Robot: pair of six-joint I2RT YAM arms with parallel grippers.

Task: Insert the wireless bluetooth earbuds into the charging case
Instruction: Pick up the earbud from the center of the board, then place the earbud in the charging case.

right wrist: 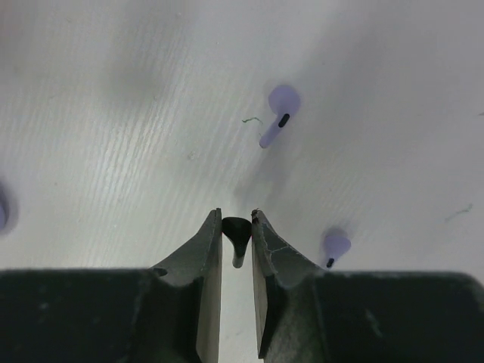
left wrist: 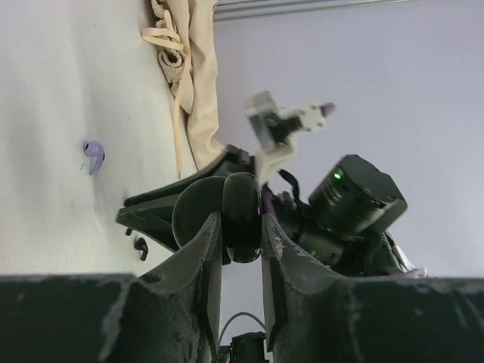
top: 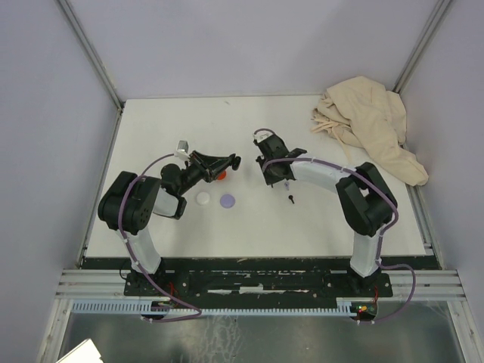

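Black earbud (right wrist: 236,228) sits pinched between the right claw's (right wrist: 237,219) tips on the white surface (right wrist: 113,151), two lavender earbuds (right wrist: 278,113) lying just beyond, while the left claw (left wrist: 240,223) clamps tight on a black round charging case (left wrist: 242,197).

lavender earbud (right wrist: 278,113), black earbud (right wrist: 236,231), cream cloth (top: 370,125)

Black earbud (right wrist: 237,231): on the white table, head wedged between the right gripper (right wrist: 237,217) fingertips, stem pointing back toward the wrist. Can't tell if it's actually pinched. Lavender earbud (right wrist: 278,113): lying flat on the table ahead of that, well apart. Second lavender earbud (right wrist: 335,246): flat, just beside the right finger. Black case (left wrist: 242,215): round, glossy, on edge, clamped between the left gripper (left wrist: 240,246) fingers, off the table.
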